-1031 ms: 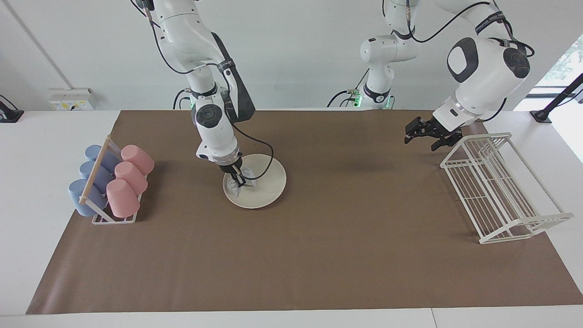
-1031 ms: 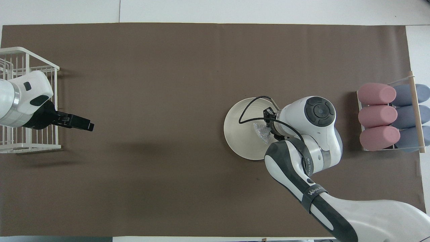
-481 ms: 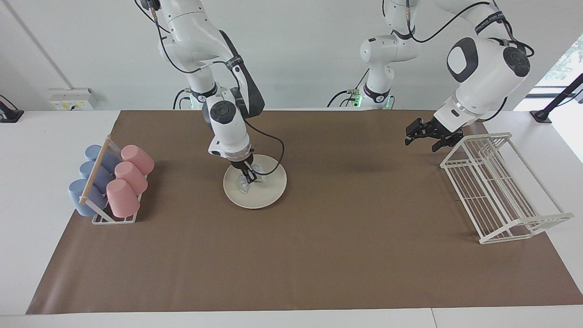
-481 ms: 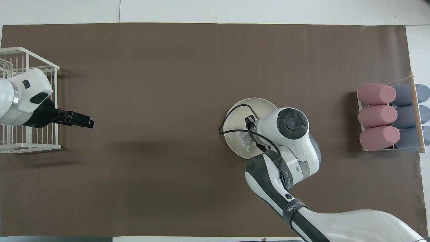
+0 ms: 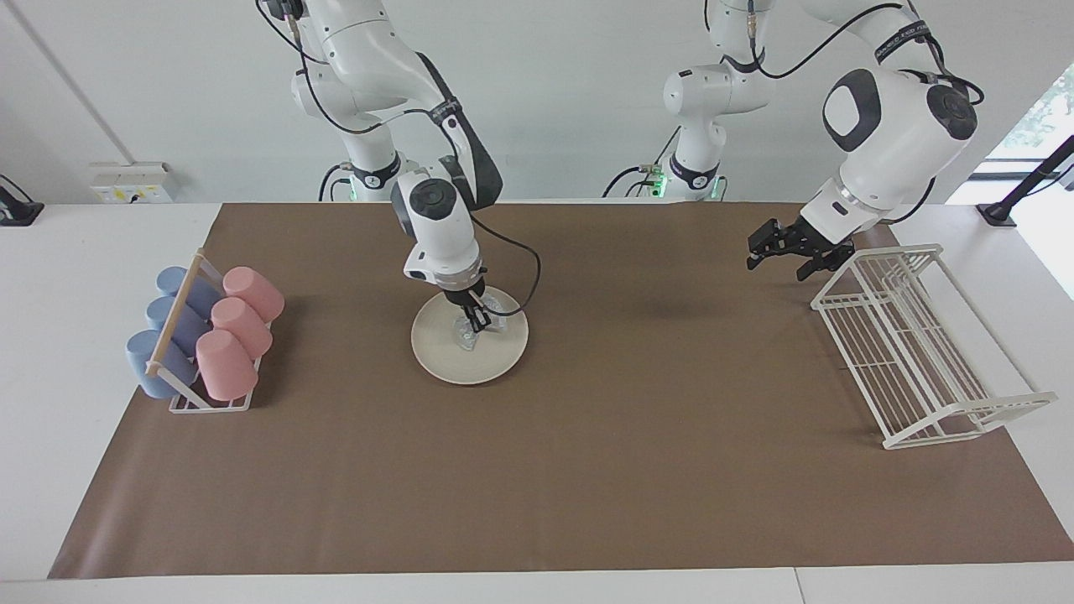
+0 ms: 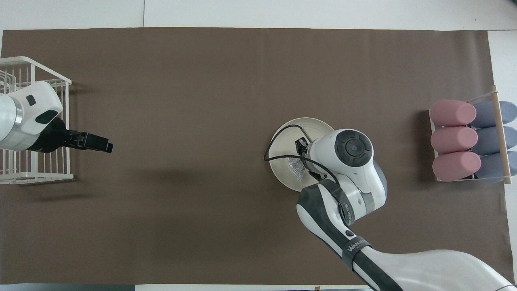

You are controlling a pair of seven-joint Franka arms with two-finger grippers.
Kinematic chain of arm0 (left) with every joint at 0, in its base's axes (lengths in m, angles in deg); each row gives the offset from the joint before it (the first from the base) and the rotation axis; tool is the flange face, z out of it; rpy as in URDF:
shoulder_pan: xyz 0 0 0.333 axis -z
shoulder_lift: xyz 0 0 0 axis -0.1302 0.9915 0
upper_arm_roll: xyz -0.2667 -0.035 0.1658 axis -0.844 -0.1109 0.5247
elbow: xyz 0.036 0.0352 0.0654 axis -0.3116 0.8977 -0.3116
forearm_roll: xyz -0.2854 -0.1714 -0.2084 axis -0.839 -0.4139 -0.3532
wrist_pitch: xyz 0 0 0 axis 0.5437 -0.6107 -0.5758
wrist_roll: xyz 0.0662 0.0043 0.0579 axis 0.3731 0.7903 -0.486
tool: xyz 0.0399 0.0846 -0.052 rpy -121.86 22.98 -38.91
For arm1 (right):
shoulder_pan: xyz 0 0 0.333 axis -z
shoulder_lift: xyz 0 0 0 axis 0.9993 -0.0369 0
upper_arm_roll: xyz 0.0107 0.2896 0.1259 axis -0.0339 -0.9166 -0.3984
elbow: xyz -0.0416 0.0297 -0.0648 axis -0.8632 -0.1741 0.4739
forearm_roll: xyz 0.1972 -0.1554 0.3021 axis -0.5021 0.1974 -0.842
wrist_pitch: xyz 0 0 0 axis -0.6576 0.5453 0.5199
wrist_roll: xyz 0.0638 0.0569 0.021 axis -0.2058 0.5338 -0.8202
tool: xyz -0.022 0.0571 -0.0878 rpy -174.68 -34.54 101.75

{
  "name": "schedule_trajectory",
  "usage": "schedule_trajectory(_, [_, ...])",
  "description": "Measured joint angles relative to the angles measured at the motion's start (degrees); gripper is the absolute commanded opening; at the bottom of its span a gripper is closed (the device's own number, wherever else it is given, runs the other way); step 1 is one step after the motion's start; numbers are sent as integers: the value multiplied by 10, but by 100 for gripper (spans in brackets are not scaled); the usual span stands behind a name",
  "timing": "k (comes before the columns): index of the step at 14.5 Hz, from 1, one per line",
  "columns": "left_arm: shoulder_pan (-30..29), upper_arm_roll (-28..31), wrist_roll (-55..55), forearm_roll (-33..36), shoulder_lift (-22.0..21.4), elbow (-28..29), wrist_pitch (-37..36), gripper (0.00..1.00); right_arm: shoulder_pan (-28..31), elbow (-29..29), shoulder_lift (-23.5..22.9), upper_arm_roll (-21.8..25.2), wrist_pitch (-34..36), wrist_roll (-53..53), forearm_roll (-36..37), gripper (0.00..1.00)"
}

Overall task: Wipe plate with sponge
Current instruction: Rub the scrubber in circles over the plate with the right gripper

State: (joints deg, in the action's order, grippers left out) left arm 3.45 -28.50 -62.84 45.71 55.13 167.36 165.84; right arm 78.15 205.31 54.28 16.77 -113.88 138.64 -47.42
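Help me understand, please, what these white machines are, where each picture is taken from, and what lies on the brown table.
They are two robot arms, each ending in two-fingered jaws. One picture faces them from across the table; the other looks down from above their end. The right gripper presses a silvery sponge onto a cream plate, jaws shut on it. The left gripper waits over the mat beside a white wire rack. At the right arm's end, a small rack holds pink cups and blue cups lying on their sides.
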Motion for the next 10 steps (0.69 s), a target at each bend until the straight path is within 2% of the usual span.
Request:
schedule_trajectory(2, [0,0,0,0,0,0,3,100,40,0,-2,1,0,-60,0,0])
schedule_trajectory(4, [0,0,0,0,0,0,6,100,55,0,-3,1,0,-82,-2,0])
schedule_trajectory(7, [0,0,-1,0,0,0,9,100,46,0,-3,-1,0,-75,-2,0])
schedule_trajectory(10, [0,0,-1,0,0,1,9,100,13,-1,-2,-1,-1,-14,-2,0])
